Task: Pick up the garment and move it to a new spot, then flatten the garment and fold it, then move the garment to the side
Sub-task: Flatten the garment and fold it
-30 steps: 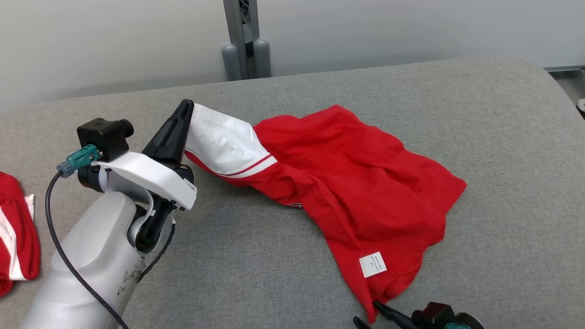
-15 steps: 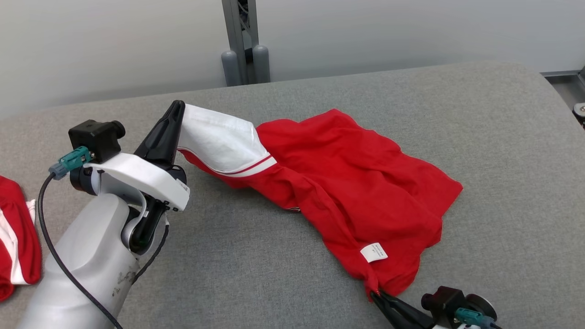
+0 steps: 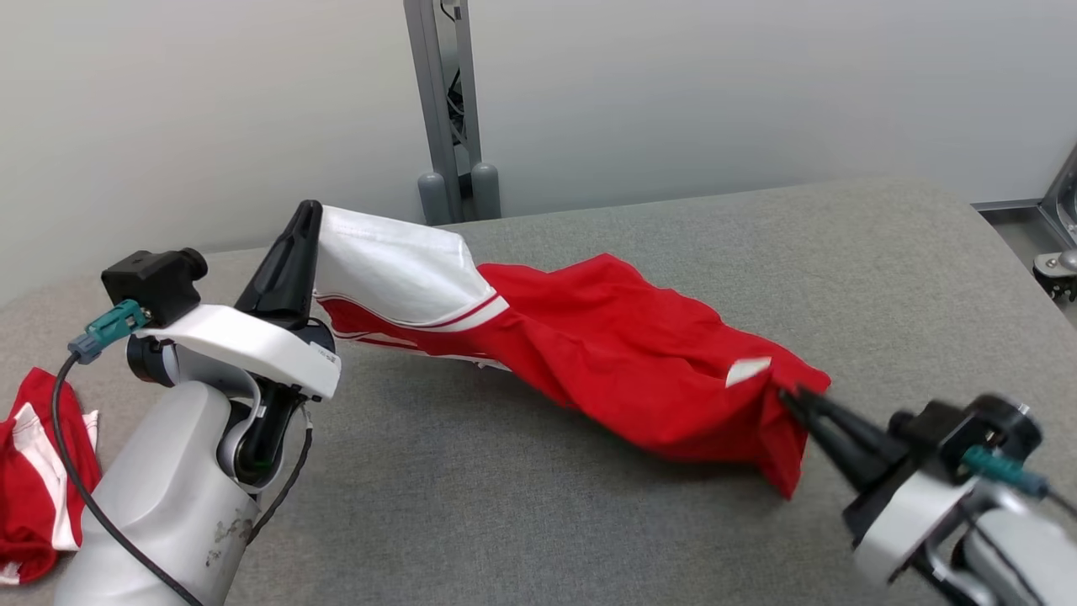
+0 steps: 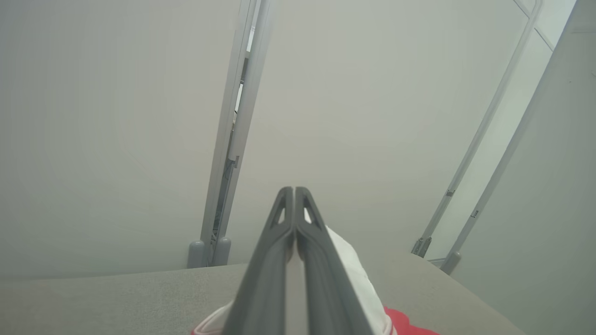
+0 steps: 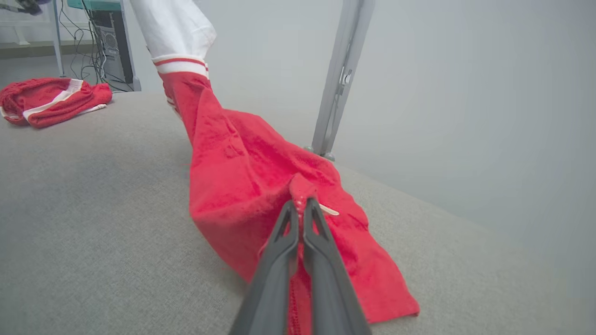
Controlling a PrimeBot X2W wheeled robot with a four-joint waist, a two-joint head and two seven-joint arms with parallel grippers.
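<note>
The garment (image 3: 623, 353) is red with a white, red-striped end. It hangs stretched between my two grippers, with part of its red body still on the grey table (image 3: 505, 505). My left gripper (image 3: 305, 210) is shut on the white end, fingers pointing up. In the left wrist view the left gripper (image 4: 294, 190) shows its jaws pressed together, with white cloth (image 4: 354, 270) beside them. My right gripper (image 3: 791, 397) is shut on a bunched red corner at the lower right. The right wrist view shows that right gripper (image 5: 301, 202) pinching a red fold, the garment (image 5: 242, 172) running away toward the white end.
A second red and white garment (image 3: 38, 480) lies crumpled at the table's left edge, also seen as the crumpled garment (image 5: 46, 100) in the right wrist view. A grey metal post (image 3: 446, 101) stands behind the table against a pale wall.
My right gripper shut on the red corner at the near edge and lifted it up and rightward. The left gripper rose with the white end. The head camera tilted up.
</note>
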